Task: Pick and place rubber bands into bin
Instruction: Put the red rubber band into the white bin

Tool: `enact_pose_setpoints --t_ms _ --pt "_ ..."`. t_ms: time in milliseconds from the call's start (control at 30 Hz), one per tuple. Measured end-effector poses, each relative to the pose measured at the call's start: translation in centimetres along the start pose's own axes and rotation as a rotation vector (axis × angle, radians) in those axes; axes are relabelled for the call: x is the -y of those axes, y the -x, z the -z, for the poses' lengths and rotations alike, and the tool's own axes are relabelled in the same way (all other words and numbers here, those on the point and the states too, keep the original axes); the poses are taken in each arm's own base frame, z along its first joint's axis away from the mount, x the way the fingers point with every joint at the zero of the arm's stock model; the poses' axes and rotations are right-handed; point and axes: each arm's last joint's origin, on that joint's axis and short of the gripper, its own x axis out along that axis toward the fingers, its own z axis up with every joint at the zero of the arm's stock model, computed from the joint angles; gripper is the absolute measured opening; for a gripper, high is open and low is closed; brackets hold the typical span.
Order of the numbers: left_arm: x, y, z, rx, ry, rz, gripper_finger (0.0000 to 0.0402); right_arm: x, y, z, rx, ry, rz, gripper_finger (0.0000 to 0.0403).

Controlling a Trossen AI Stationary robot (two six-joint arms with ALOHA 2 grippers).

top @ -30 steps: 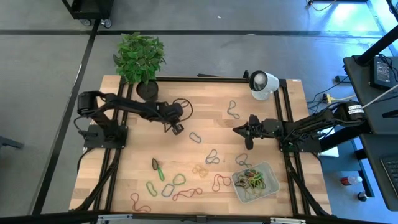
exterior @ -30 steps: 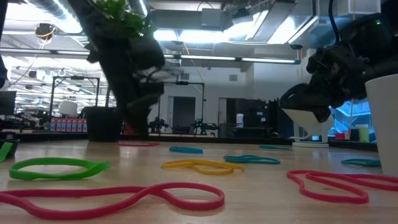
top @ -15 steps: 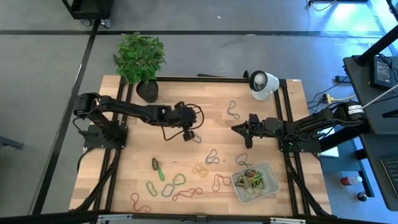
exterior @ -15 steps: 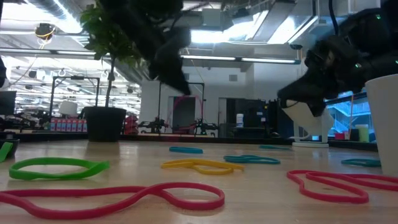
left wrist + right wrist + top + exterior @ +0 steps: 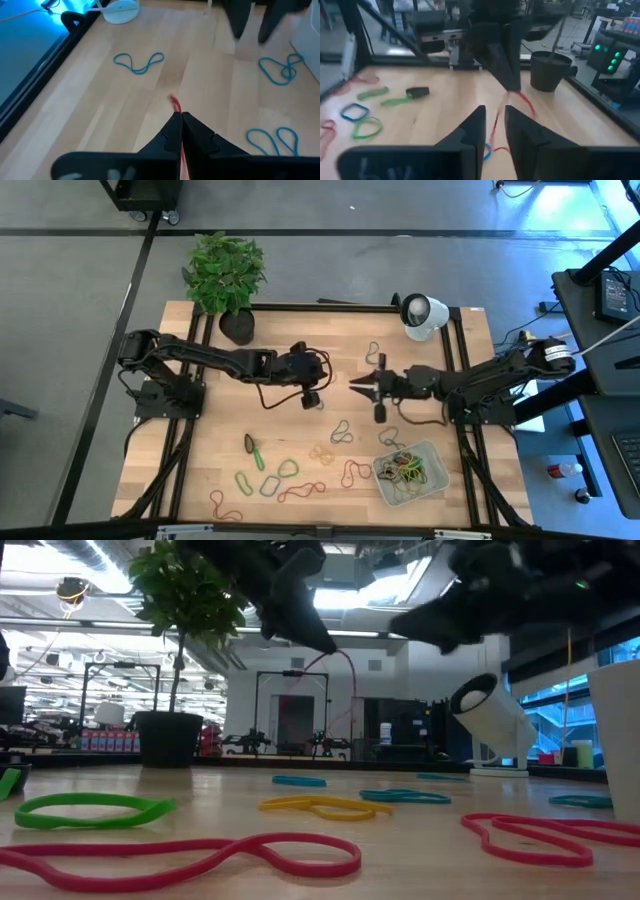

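Note:
My left gripper (image 5: 311, 397) hangs over the middle of the table, shut on a red rubber band (image 5: 343, 690) that dangles in the air. My right gripper (image 5: 356, 385) points at it from the table's right, level, its fingers (image 5: 479, 125) apart. In the right wrist view the band (image 5: 522, 102) hangs just beyond that gap; I cannot tell that they touch. Blue bands (image 5: 374, 358) (image 5: 341, 430), green (image 5: 262, 470), tan (image 5: 321, 452) and red ones (image 5: 300, 492) lie flat on the wood. The bin (image 5: 432, 452) at the near right holds several bands. My left gripper pinches the red rubber band between its two fingertips. A short end (image 5: 173, 103) sticks out past the tips. The fingers slant down toward the table's right. The rest of the band hangs slack below them as a loop (image 5: 496, 125), clear of the table.
A potted plant (image 5: 228, 275) stands at the far left corner and a white round device (image 5: 422, 315) at the far right. A small dark and green object (image 5: 250, 445) lies near the green bands. Black rails (image 5: 460, 380) run along the table's sides.
My left gripper has gone up and toward the table's right, lifting the red band off the wood so that it hangs free. My right gripper has risen and moved toward the table's left, closing in on the left gripper, and has rolled.

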Motion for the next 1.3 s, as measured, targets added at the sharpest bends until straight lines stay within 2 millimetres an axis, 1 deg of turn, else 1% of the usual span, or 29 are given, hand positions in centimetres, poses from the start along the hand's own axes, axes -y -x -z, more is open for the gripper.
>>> enact_pose_setpoints --t_ms 133,233,333,433,533,600,700,800,933,967,1167,1233,1300 --pt "0.3 0.0 -0.1 0.012 0.007 0.022 0.0002 -0.4 -2.7 -1.5 -0.084 0.106 -0.008 0.0120" --pt "0.7 0.1 -0.1 0.013 0.003 0.034 0.0002 -0.7 -4.5 -2.0 -0.167 0.179 -0.021 0.0156" --pt "1.1 0.2 0.0 0.011 -0.006 0.045 0.0002 -0.9 -5.9 -2.4 -0.211 0.230 -0.006 0.0186" --pt "1.5 0.3 0.3 -0.005 -0.017 0.049 0.0002 -1.0 -6.9 -2.4 -0.237 0.278 0.004 0.0204" --pt "1.8 0.4 0.3 -0.008 -0.025 0.061 0.0002 -1.1 -7.6 -2.1 -0.262 0.319 -0.002 0.0207" --pt "2.0 0.5 0.4 -0.013 -0.031 0.062 0.0002 -1.1 -7.7 -1.7 -0.288 0.340 -0.006 0.0199" --pt "2.2 0.5 0.5 -0.013 -0.034 0.062 0.0002 -1.1 -7.9 -1.0 -0.325 0.362 0.026 0.0169" --pt "2.2 0.5 0.5 -0.017 -0.035 0.061 0.0002 -1.1 -8.0 -0.7 -0.338 0.366 0.039 0.0117" --pt "2.1 0.5 0.5 -0.016 -0.035 0.050 0.0002 -1.2 -8.0 -0.7 -0.337 0.352 0.039 0.0026" --pt "2.1 0.5 0.5 -0.014 -0.036 0.036 0.0002 -1.2 -8.0 -0.7 -0.336 0.345 0.039 0.0014" --pt "1.6 0.5 0.5 -0.013 -0.010 -0.055 0.0002 -2.0 -7.8 -0.6 -0.351 0.348 0.017 0.0007" --pt "1.3 0.4 0.7 -0.030 -0.001 -0.066 0.0002 -2.4 -7.5 -0.7 -0.364 0.320 0.023 0.0004" --pt "1.0 0.3 0.9 -0.054 -0.004 -0.078 0.0002 -2.6 -7.1 -0.8 -0.382 0.273 0.070 0.0006"
